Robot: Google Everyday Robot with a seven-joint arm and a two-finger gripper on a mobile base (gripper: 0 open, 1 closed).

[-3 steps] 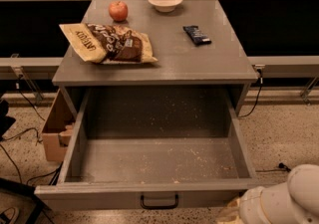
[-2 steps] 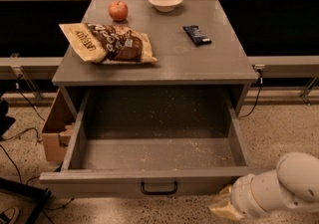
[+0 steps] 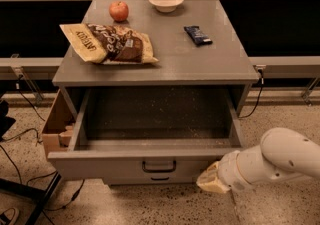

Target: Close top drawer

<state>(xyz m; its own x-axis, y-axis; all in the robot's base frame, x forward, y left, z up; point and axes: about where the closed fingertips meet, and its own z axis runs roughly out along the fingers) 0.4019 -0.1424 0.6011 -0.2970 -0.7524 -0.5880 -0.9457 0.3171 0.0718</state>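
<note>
The top drawer [image 3: 150, 166] of the grey cabinet stands partly open, its deep grey inside speckled with pale crumbs. Its black bar handle [image 3: 159, 166] is at mid-front. My gripper [image 3: 212, 180] comes in from the lower right on a white arm. Its tan end sits against the right end of the drawer front, just right of the handle.
On the cabinet top [image 3: 210, 66] lie a chip bag [image 3: 107, 43], a red apple [image 3: 119, 11], a white bowl [image 3: 166, 1] and a dark snack bar [image 3: 198, 35]. A cardboard box [image 3: 56, 126] stands at the cabinet's left. Cables [image 3: 20, 141] run over the speckled floor.
The drawer has slid inwards, showing less of its inside. My gripper and arm have moved up and left along with the drawer front.
</note>
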